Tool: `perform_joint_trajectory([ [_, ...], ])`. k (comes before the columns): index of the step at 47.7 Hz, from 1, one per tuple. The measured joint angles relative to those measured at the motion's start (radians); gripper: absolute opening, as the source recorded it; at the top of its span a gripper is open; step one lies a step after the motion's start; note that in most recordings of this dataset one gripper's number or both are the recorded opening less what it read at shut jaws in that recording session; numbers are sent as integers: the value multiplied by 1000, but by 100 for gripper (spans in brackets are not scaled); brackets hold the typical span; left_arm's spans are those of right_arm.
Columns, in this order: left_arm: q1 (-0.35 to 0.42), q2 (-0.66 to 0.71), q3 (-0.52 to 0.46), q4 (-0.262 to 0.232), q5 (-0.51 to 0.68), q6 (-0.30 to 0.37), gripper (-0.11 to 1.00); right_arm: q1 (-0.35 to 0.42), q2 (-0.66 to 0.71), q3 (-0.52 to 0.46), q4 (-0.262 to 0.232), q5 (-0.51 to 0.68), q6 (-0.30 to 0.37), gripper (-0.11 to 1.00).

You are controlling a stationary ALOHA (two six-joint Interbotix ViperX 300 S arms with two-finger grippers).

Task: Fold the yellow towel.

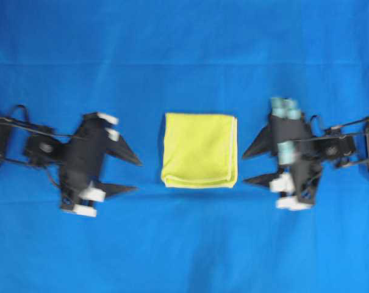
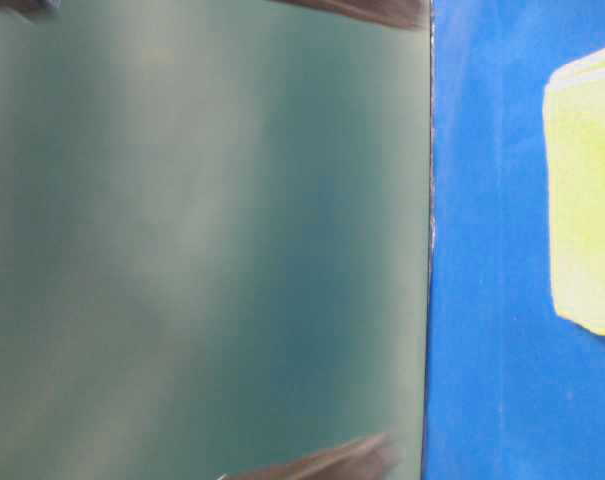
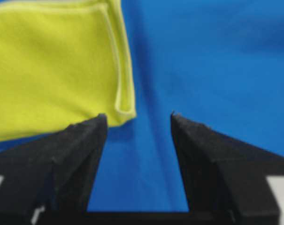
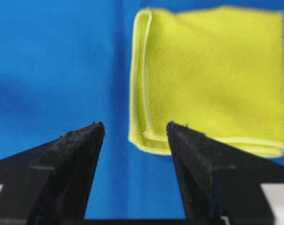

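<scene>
Both grippers spread and empty, the yellow towel laid folded between them.

The left gripper (image 1: 130, 175) is seen with its two black fingers (image 3: 80, 140) parted and nothing held – only blue cloth (image 1: 184, 55) shows in the gap. The right gripper (image 1: 252, 166) is likewise spread wide, its fingers (image 4: 188, 145) bare. Each is held apart from the yellow towel (image 1: 200, 149), one to either side, tips pointed inward. The towel is laid flat near the middle of the blue cloth as a compact, roughly square stack – stacked layers and the paler hem are shown along its near and right-hand edges. At table level only one side of it is caught.
</scene>
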Motion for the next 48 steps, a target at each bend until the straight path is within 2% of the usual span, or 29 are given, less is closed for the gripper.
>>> perform_joint_trajectory([
  [17,41,-439,222,-2,-34,5,53,-130,-394,202,-103,-95,5,60],
  [27,91,-661,371,-2,-37,3,53,-216,-600,350,-110,-146,5,60],
  [33,104,-784,459,0,-38,5,53,-241,-693,443,-110,-196,5,60],
  [41,114,-882,540,0,-40,-6,53,-261,-739,541,-109,-293,11,60],
  [48,144,-894,563,-2,-40,-17,53,-287,-727,578,-91,-357,14,60],
])
